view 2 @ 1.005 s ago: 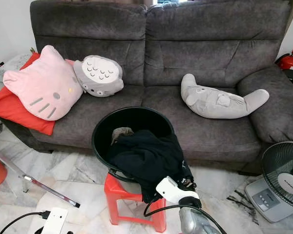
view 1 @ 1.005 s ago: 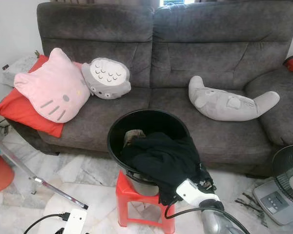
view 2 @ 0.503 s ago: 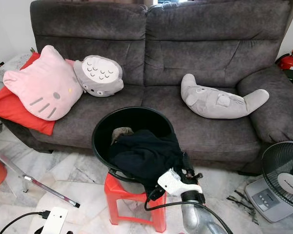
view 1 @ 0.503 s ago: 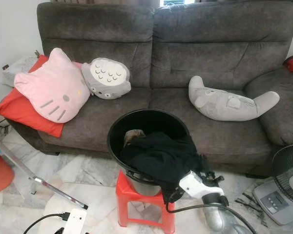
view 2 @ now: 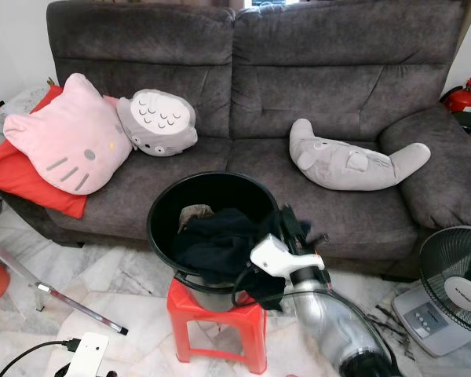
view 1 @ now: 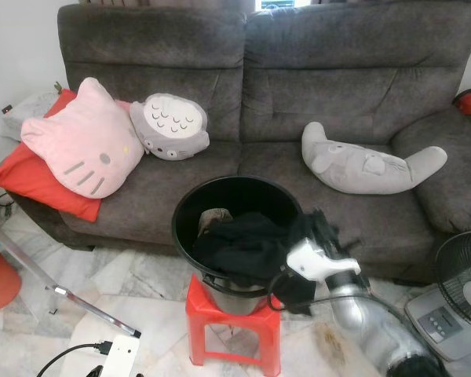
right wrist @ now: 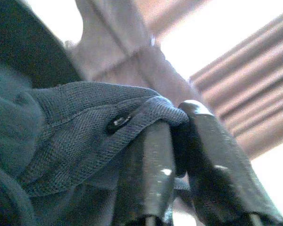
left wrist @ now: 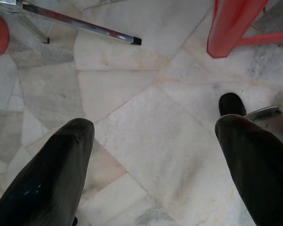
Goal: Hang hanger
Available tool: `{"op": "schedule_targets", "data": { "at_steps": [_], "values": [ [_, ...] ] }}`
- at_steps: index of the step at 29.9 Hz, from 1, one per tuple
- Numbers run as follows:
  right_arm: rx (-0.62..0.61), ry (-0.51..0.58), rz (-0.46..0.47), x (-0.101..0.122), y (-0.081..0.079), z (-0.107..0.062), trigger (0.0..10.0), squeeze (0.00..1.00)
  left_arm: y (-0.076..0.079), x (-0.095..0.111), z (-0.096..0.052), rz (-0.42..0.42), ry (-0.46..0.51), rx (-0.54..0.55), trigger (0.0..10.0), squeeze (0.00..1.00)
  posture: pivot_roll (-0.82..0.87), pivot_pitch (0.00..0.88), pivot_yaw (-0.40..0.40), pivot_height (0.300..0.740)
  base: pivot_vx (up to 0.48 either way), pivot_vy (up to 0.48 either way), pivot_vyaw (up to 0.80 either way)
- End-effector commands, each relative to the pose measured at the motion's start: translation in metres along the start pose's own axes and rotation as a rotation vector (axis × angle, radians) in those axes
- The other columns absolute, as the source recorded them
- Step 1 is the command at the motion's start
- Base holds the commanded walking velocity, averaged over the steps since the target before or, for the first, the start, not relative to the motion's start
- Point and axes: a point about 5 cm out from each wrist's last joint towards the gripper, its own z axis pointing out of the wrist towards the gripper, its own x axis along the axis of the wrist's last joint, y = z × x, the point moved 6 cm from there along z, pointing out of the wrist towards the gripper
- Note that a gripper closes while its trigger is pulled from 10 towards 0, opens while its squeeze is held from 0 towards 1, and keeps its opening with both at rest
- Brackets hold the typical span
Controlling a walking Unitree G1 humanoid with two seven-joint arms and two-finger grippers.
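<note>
A black fabric garment lies heaped in a round black plastic bucket, and part of it hangs over the rim on the side near the robot's right arm. A hanger cannot be made out in any of the views. The right gripper is at this edge of the bucket, and in the right wrist view its two black fingers are pressed together on a fold of the dark woven cloth, so it is pinching the garment. The bucket stands on a small red plastic stool, which is on a pale marble tile floor. The left gripper hangs low above this floor with its fingers wide apart and nothing between them. Behind the bucket is a dark grey fabric sofa. On its seat lie a pink cat-face cushion over a red cushion, a grey round owl-like plush, and a long grey plush animal. A grey floor fan stands at the right side, and the white camera mount on the left gripper shows at the left.
</note>
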Motion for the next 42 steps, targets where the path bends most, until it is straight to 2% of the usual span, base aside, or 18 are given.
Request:
{"op": "schedule_targets", "data": {
  "at_steps": [1, 4, 10, 12, 13, 14, 19, 25, 27, 29, 31, 33, 34, 37, 41, 42],
  "values": [
    [0.032, 0.067, 0.016, 0.015, -0.001, 0.006, 0.0, 0.0, -0.002, -0.004, 0.0, 0.013, -0.011, 0.007, 10.0, 0.0, -0.04, 0.0, 0.06, 0.74, 0.0, 0.0, 0.0],
    [0.091, 0.129, 0.042, 0.029, -0.002, 0.016, 0.0, 0.0, -0.002, -0.003, 0.0, 0.011, -0.011, 0.007, 10.0, 0.0, -0.04, 0.0, 0.057, 0.74, 0.0, 0.0, 0.0],
    [0.193, 0.163, 0.092, 0.04, -0.018, 0.017, 0.0, 0.0, -0.002, -0.004, 0.0, 0.005, -0.012, 0.01, 10.0, 0.0, -0.04, 0.0, 0.054, 0.74, 0.0, 0.0, 0.0],
    [0.252, 0.185, 0.121, 0.046, -0.028, 0.011, 0.0, 0.0, -0.002, -0.004, 0.0, 0.004, -0.012, 0.011, 10.0, 0.0, -0.04, 0.0, 0.055, 0.74, 0.0, 0.0, 0.0],
    [0.252, 0.185, 0.121, 0.046, -0.028, 0.011, 0.0, 0.0, -0.002, -0.004, 0.0, 0.004, -0.012, 0.011, 10.0, 0.0, -0.04, 0.0, 0.055, 0.74, 0.0, 0.0, 0.0],
    [0.309, 0.202, 0.139, 0.05, -0.037, 0.005, 0.0, 0.0, -0.002, -0.004, 0.0, 0.005, -0.012, 0.011, 10.0, 0.0, -0.04, 0.0, 0.057, 0.74, 0.0, 0.0, 0.0],
    [0.444, 0.278, 0.176, 0.064, -0.057, -0.013, 0.0, 0.0, -0.002, -0.004, 0.0, 0.008, -0.013, 0.01, 10.0, 0.0, -0.04, 0.0, 0.058, 0.74, 0.0, 0.0, 0.0],
    [0.554, 0.322, 0.18, 0.069, -0.067, -0.022, 0.0, 0.0, -0.003, -0.004, 0.0, 0.009, -0.013, 0.012, 10.0, 0.0, -0.04, 0.0, 0.06, 0.74, 0.0, 0.0, 0.0],
    [0.561, 0.318, 0.162, 0.065, -0.064, -0.019, 0.0, 0.0, -0.003, -0.004, 0.0, 0.008, -0.013, 0.013, 10.0, 0.0, -0.04, 0.0, 0.06, 0.74, 0.0, 0.0, 0.0],
    [0.535, 0.31, 0.131, 0.059, -0.053, -0.006, 0.0, 0.0, -0.003, -0.004, 0.0, 0.008, -0.013, 0.014, 10.0, 0.0, -0.04, 0.0, 0.064, 0.74, 0.0, 0.0, 0.0],
    [0.483, 0.288, 0.105, 0.053, -0.035, 0.014, 0.0, 0.0, -0.003, -0.004, 0.0, 0.007, -0.012, 0.014, 10.0, 0.0, -0.04, 0.0, 0.064, 0.74, 0.0, 0.0, 0.0],
    [0.451, 0.273, 0.097, 0.049, -0.023, 0.025, 0.0, 0.0, -0.003, -0.003, 0.0, 0.007, -0.012, 0.014, 10.0, 0.0, -0.04, 0.0, 0.064, 0.74, 0.0, 0.0, 0.0],
    [0.418, 0.26, 0.072, 0.047, -0.01, 0.038, 0.0, 0.0, -0.003, -0.003, 0.0, 0.006, -0.012, 0.014, 10.0, 0.0, -0.04, 0.0, 0.064, 0.74, 0.0, 0.0, 0.0],
    [0.379, 0.243, 0.041, 0.046, 0.009, 0.058, 0.0, 0.0, -0.003, -0.003, 0.0, 0.006, -0.012, 0.015, 10.0, 0.0, -0.04, 0.0, 0.066, 0.74, 0.0, 0.0, 0.0],
    [0.384, 0.24, 0.007, 0.049, 0.014, 0.069, 0.0, 0.0, -0.003, -0.003, 0.0, 0.005, -0.011, 0.016, 10.0, 0.0, -0.04, 0.0, 0.066, 0.74, 0.0, 0.0, 0.0],
    [0.38, 0.25, 0.009, 0.056, 0.017, 0.078, 0.0, 0.0, -0.003, -0.003, 0.0, 0.004, -0.011, 0.016, 10.0, 0.0, -0.04, 0.0, 0.067, 0.74, 0.0, 0.0, 0.0]
  ]
}}
